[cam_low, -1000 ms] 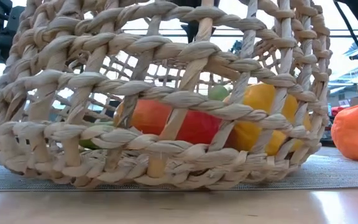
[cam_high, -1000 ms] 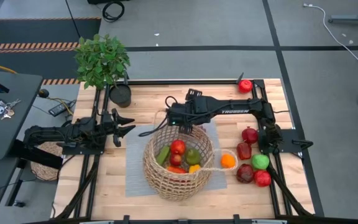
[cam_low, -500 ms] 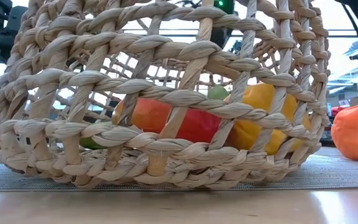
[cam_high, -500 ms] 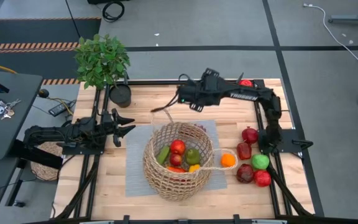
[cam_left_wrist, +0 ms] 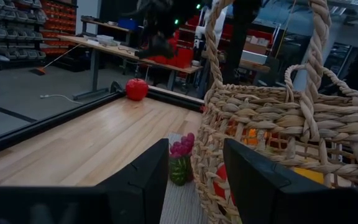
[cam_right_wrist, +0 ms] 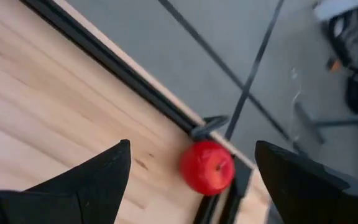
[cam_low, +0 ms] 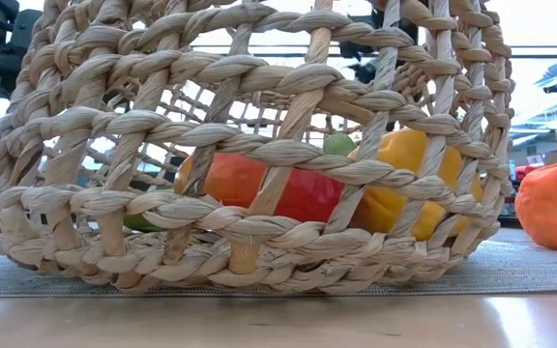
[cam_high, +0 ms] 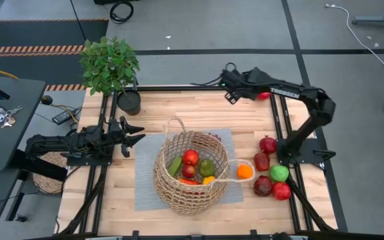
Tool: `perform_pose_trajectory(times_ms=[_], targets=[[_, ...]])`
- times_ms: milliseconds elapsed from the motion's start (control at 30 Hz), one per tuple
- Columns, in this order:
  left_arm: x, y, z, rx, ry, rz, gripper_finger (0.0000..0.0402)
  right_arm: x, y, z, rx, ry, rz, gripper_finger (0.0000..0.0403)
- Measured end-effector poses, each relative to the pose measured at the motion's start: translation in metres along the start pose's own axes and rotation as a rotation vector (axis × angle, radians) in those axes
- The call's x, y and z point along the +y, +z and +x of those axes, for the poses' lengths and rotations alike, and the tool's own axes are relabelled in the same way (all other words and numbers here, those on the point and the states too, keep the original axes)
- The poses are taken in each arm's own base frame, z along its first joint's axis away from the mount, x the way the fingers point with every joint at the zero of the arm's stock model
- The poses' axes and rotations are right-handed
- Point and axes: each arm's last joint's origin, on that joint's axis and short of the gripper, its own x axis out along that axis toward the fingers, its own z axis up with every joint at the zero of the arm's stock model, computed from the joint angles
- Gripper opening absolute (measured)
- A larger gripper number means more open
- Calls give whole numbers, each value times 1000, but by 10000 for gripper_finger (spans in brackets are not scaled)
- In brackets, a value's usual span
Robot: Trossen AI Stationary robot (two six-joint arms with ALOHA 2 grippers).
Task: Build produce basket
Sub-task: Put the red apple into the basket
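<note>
Where the grey mat [cam_high: 145,190] lies mid-table, the basket [cam_high: 191,172] stands upright, tan open weave, holding produce [cam_high: 191,157] half hidden by wicker. My left gripper [cam_high: 133,137] rests beside it, fingers narrow, empty. Far off, my right gripper [cam_high: 231,85] hangs wide, empty, near a red apple [cam_right_wrist: 207,167].

High view: overhead, straight down, whole table. Low view: table-level, hard against the basket [cam_low: 249,145], which the left wrist view shares.
</note>
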Motion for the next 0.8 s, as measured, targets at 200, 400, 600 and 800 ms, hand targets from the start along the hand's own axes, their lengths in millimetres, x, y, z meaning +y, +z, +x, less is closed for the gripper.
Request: perform_pose_trajectory(times_ms=[200, 400, 600, 800], targets=[[0, 0, 0, 0, 0, 0, 160, -22, -28, 53, 159, 94, 168, 347], [0, 0, 0, 0, 0, 0, 160, -41, -44, 89, 261, 121, 238, 371], [0, 0, 0, 0, 0, 0, 160, -67, -43, 109, 259, 128, 371, 396], [0, 0, 0, 0, 0, 0, 160, -87, -42, 123, 237, 208, 495, 399]])
